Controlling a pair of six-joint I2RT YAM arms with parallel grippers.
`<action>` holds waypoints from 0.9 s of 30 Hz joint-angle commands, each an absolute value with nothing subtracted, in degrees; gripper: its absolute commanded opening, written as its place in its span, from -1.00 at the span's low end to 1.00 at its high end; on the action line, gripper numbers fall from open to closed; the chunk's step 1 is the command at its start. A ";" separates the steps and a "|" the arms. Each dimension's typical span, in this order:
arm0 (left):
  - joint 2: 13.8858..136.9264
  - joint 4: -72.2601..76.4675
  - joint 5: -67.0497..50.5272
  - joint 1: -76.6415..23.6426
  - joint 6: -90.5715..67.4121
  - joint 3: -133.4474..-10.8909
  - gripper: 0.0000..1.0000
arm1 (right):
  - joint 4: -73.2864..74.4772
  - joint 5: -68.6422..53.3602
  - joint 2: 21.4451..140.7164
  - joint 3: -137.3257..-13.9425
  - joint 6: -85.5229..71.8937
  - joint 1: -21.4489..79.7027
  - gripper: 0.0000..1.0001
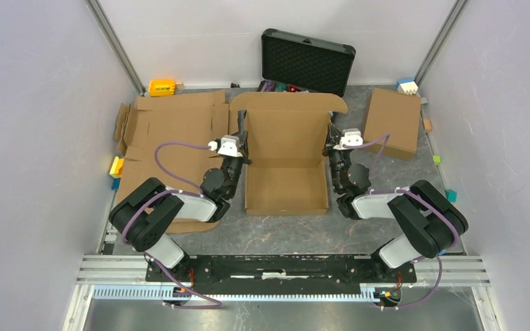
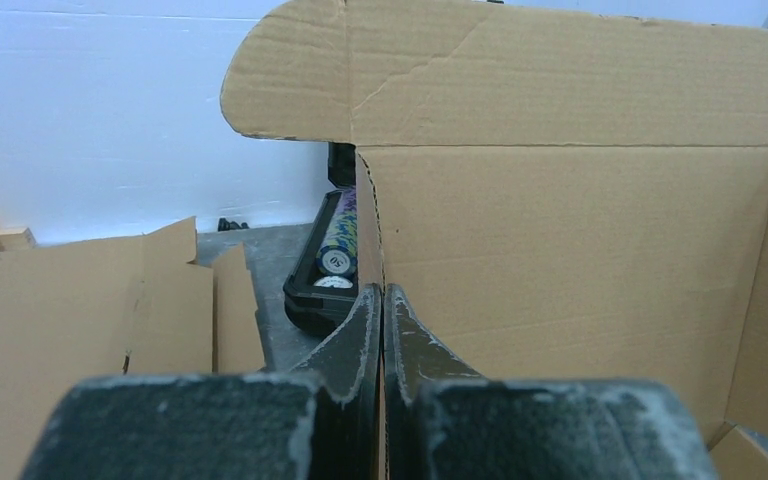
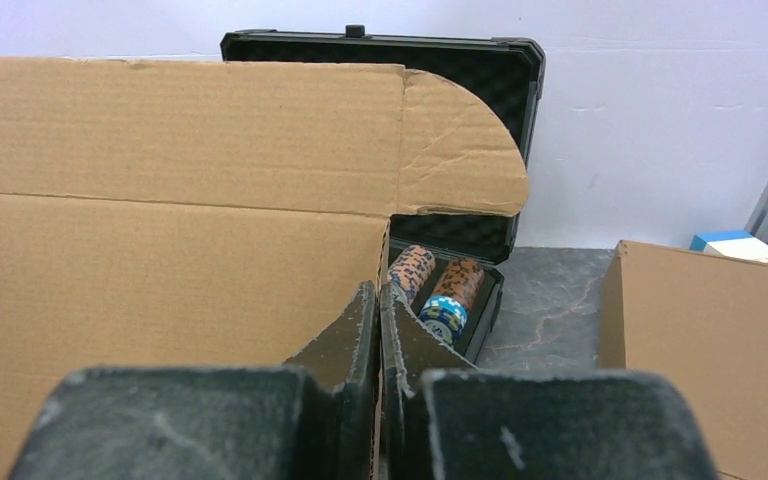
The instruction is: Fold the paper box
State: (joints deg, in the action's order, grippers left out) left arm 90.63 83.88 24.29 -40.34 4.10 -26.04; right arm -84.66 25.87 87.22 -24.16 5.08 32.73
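Observation:
The paper box (image 1: 286,162) is brown corrugated cardboard lying open in the middle of the table, its side walls up and its lid flap standing at the far end. My left gripper (image 1: 242,141) is shut on the box's left wall, whose thin edge runs between the fingers in the left wrist view (image 2: 382,295). My right gripper (image 1: 330,141) is shut on the right wall, and its fingers pinch the cardboard edge in the right wrist view (image 3: 378,290). The lid's rounded corner tabs (image 3: 465,150) rise above both grippers.
A black hard case (image 1: 307,61) stands open behind the box, with rows of coloured chips (image 3: 440,290) in it. A flat cardboard sheet (image 1: 169,131) lies to the left. A closed brown box (image 1: 392,123) sits to the right. Small coloured blocks (image 1: 161,87) lie along the walls.

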 commanded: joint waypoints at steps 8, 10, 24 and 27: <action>91.45 89.21 24.47 -42.80 3.99 -25.19 -0.96 | -71.86 27.32 79.15 -24.20 2.37 35.33 -0.53; 90.86 89.12 25.19 -42.80 4.37 -24.84 -0.95 | -63.06 27.79 75.99 -25.65 0.10 35.33 -0.53; 87.57 85.34 24.35 -42.80 5.37 -23.82 -0.96 | -10.72 19.02 64.93 -40.74 2.96 34.64 0.96; 87.59 85.34 23.70 -42.80 5.68 -23.82 -0.96 | -2.88 17.44 62.98 -44.26 4.33 34.61 0.96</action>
